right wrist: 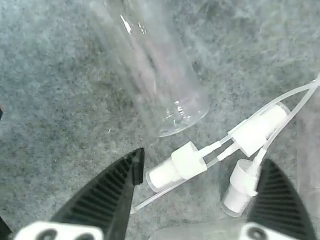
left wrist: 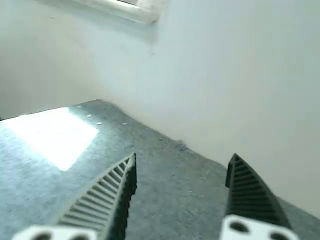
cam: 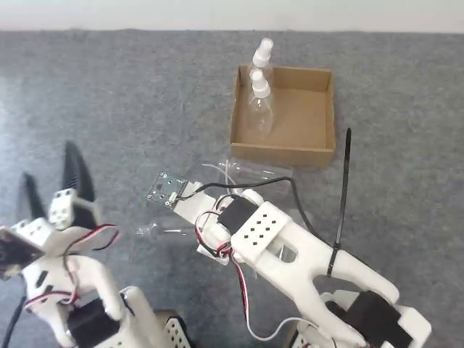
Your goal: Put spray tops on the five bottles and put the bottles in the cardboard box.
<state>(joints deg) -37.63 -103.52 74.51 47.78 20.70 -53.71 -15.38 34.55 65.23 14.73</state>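
Cardboard makes up the box (cam: 283, 116), a shallow brown tray with an open top, well beyond both arms in the high view. Inside it, against one wall, stand two capped bottles: one (cam: 259, 101) clear with a white spray top, the other (cam: 262, 54) at the far corner. On the grey carpet (cam: 130, 109) beside the right arm (cam: 290, 246), a first bare bottle (cam: 168, 232) lies on its side, and a second bare bottle (cam: 254, 171) lies between that arm and the box. The left gripper (cam: 47, 159) stands raised, well apart from the bottles, with its black fingers spread.

From the left wrist, the left gripper (left wrist: 181, 160) is spread wide with nothing between its ribbed fingers. Ahead of it are carpet and a pale wall (left wrist: 225, 75).

From the right wrist, the right gripper (right wrist: 204, 157) also gapes wide and holds nothing. Three loose spray tops, white with thin translucent tubes, lie on the carpet in its gap: one (right wrist: 177, 165) near one finger, one (right wrist: 240, 187) near the other, and a third (right wrist: 260, 130) just past them. Beyond the fingertips, a clear bottle (right wrist: 160, 75) lies on its side, round base towards the gripper.
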